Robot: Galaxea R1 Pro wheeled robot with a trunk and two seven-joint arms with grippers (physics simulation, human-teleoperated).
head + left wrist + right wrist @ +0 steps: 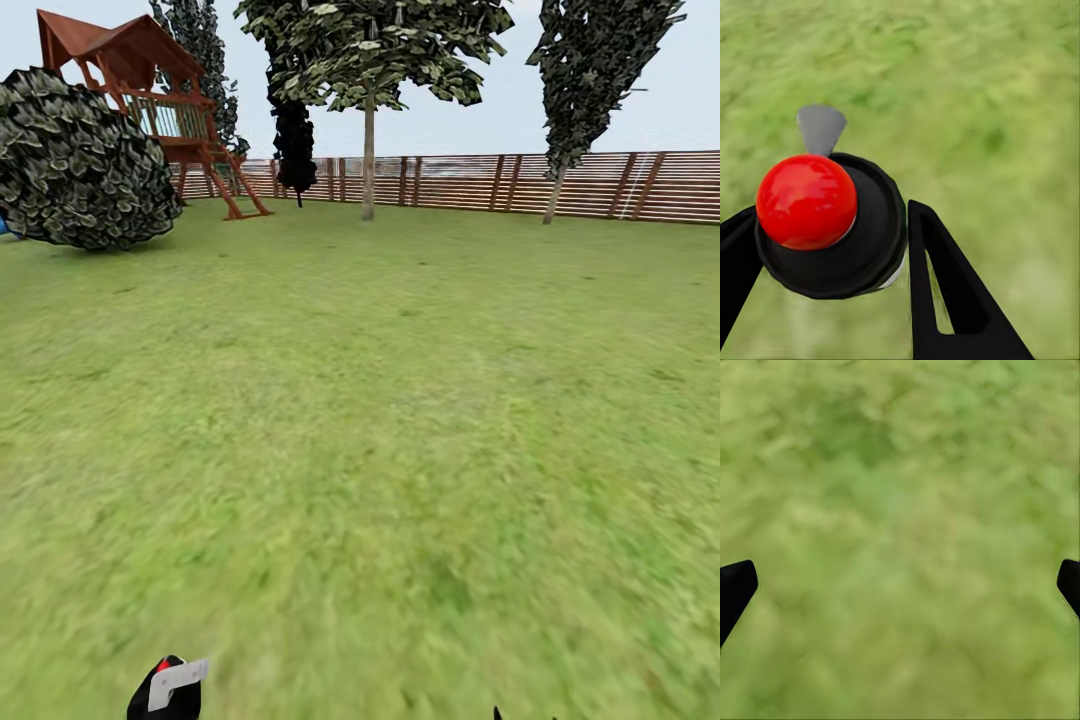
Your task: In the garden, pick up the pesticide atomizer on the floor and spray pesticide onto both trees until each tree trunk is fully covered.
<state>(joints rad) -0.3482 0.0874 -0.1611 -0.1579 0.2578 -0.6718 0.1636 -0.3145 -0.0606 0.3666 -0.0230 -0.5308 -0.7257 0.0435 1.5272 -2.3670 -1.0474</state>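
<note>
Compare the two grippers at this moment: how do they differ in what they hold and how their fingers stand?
The left gripper is closed around the atomizer, red knob up; the right gripper holds nothing. The left fingers hug the black cap; the right fingers stand wide apart. Both hang over grass.

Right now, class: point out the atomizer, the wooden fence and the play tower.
atomizer (807, 201): left wrist view, on its red top knob.
wooden fence (600, 185): head view, on its slats.
play tower (125, 45): head view, on its roof.
</note>
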